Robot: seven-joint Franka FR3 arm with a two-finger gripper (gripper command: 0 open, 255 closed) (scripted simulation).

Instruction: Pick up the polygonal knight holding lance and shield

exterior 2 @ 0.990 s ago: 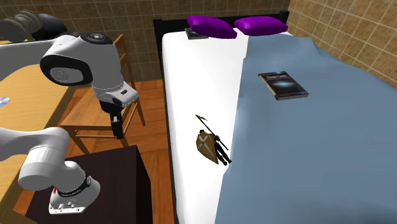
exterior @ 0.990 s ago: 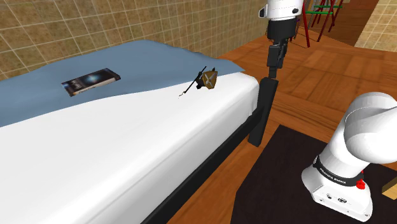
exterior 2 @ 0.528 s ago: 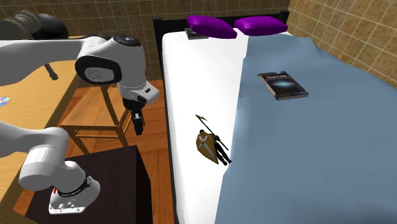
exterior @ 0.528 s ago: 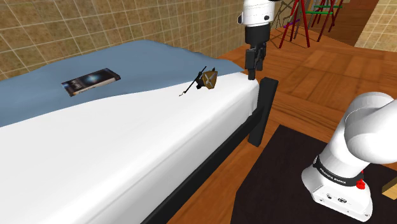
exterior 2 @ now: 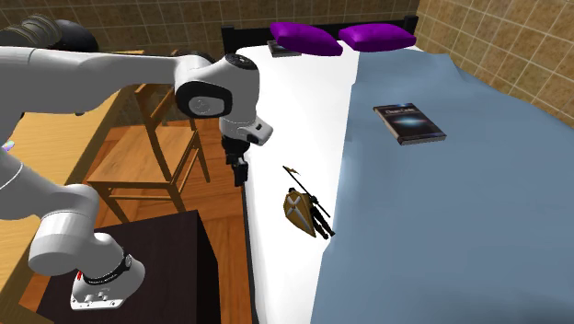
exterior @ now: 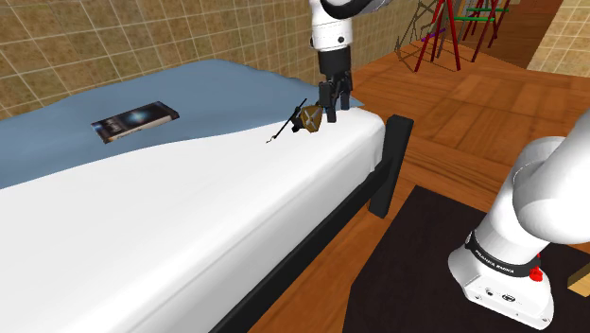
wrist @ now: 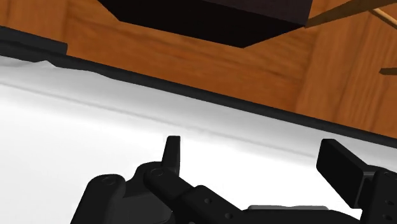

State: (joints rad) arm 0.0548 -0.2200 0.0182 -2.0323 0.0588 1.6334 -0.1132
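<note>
Bright, even light thru all views; faint soft shading on white sheet (exterior: 189, 236); wood floor (exterior: 473, 104) evenly lit.

The small brown-and-black faceted knight figure (exterior 2: 304, 212) lies on the white bed sheet (exterior 2: 276, 101) against the blue blanket (exterior 2: 441, 212). Its brown shield shows, and its thin lance points toward 11 o'clock in the second exterior view.

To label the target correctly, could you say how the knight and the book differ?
The knight is a brown, spiky figure; the book is dark and flat. The knight lies at the blue cover's edge; the book lies wholly on it. Both rest on the bed.
</note>
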